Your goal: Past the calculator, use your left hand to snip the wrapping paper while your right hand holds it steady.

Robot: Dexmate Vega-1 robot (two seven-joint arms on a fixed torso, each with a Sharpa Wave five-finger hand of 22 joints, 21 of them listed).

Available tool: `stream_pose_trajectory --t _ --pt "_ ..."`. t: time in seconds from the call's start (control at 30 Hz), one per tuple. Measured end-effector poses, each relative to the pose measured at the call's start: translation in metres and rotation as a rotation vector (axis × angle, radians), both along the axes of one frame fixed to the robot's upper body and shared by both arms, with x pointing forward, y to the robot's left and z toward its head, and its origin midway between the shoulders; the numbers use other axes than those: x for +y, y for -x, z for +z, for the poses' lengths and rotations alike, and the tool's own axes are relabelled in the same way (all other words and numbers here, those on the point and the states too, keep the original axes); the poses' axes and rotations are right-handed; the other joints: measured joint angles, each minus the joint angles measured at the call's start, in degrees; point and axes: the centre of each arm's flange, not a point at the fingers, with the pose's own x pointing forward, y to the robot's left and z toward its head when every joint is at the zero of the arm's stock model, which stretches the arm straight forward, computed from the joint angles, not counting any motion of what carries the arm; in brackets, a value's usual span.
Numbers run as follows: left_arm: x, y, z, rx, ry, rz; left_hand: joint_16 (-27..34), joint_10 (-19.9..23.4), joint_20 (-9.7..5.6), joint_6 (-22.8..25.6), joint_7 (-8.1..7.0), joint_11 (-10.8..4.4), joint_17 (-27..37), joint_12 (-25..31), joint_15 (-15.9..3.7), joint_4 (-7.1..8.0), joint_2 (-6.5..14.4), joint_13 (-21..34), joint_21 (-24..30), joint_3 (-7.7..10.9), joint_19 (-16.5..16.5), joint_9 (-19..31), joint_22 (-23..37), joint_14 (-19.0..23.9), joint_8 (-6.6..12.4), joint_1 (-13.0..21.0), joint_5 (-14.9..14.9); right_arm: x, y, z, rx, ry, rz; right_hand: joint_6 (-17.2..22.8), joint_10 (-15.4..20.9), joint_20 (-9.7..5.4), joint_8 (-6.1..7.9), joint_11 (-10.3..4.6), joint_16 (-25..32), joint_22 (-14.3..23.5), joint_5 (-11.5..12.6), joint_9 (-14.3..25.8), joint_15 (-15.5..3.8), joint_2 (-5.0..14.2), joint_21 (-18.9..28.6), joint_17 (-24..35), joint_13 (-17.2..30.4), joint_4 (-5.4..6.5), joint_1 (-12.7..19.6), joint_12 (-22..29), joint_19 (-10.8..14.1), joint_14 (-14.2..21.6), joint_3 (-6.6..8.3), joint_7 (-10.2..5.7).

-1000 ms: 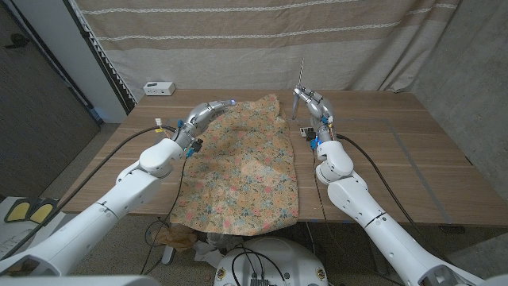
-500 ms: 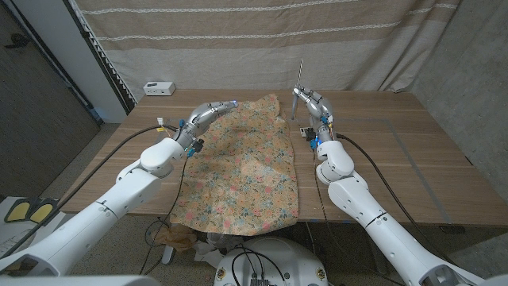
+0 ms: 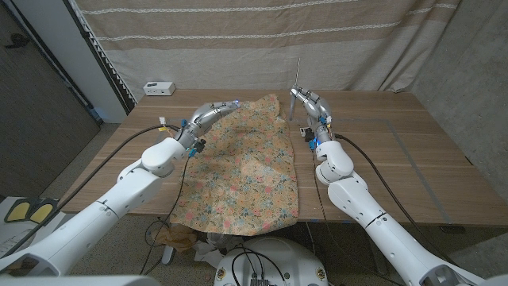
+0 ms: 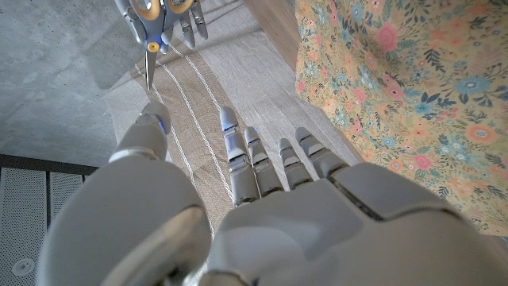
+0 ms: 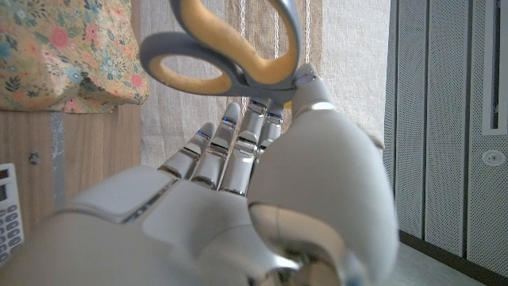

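On the wooden table [image 3: 397,159], a large sheet of floral wrapping paper [image 3: 242,167], orange-tan with small pink and blue flowers, lies spread between the two arms, its near edge hanging over the table's front. Just beside the paper's far right corner, the right hand [image 3: 309,107] holds a pair of scissors with yellow-lined grey handles [image 3: 298,86]; the blades stand nearly upright, pointing up past the table's far edge. In the right wrist view the scissor loops [image 5: 222,52] sit above the fingertips [image 5: 238,131], which are stretched out close together, the thumb's tip against the metal just under the loops. Beside the paper's right edge, close to the right wrist, lies a small white calculator [image 3: 305,132]; its keys show at the edge of the right wrist view [image 5: 8,210].

At the paper's far left corner, the left hand [image 3: 213,111] hovers over the sheet, fingers extended and slightly apart, holding nothing. In the left wrist view those fingers [image 4: 270,163] reach out straight beside the flowered paper [image 4: 413,95], with the scissors [image 4: 155,24] in the other hand beyond them. Whether the left hand touches the paper cannot be told.

Well apart from the paper, near the table's far left corner, sits a small white box [image 3: 159,87]. Behind the table hangs a striped beige curtain [image 3: 254,40].
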Motion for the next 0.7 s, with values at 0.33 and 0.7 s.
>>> stream_pose_trajectory --t 0.33,0.7 --pt "-0.003 0.001 0.0 0.014 -0.022 -0.011 -0.2 -1.4 -0.2 0.3 0.31 0.37 0.0 -0.2 0.21 0.0 -0.3 0.0 -0.2 0.0 -1.0 0.3 0.0 -1.8 0.0 0.3 0.0 0.01 0.001 -0.002 0.004 0.017 0.03 -0.4 -0.2 0.39 -0.19 -0.2 0.0 0.0 -0.1 0.0 -0.22 0.26 -0.7 0.0 -0.3 0.0 -0.3 -0.5 -1.6 -0.2 0.0 -0.41" --pt "-0.004 0.002 -0.002 0.028 -0.041 -0.026 -0.2 -1.8 -0.2 1.2 -0.01 0.39 0.0 -0.2 0.18 0.24 -0.3 0.0 -0.2 -0.25 -1.0 0.5 0.0 -2.3 0.4 0.3 0.0 0.016 0.003 -0.003 0.005 0.028 0.045 -0.9 -0.8 6.06 -0.37 -0.81 0.0 -0.1 0.4 0.0 0.0 0.55 -1.7 0.0 -1.3 0.13 -0.6 -2.1 -5.0 -0.4 0.13 -0.95"
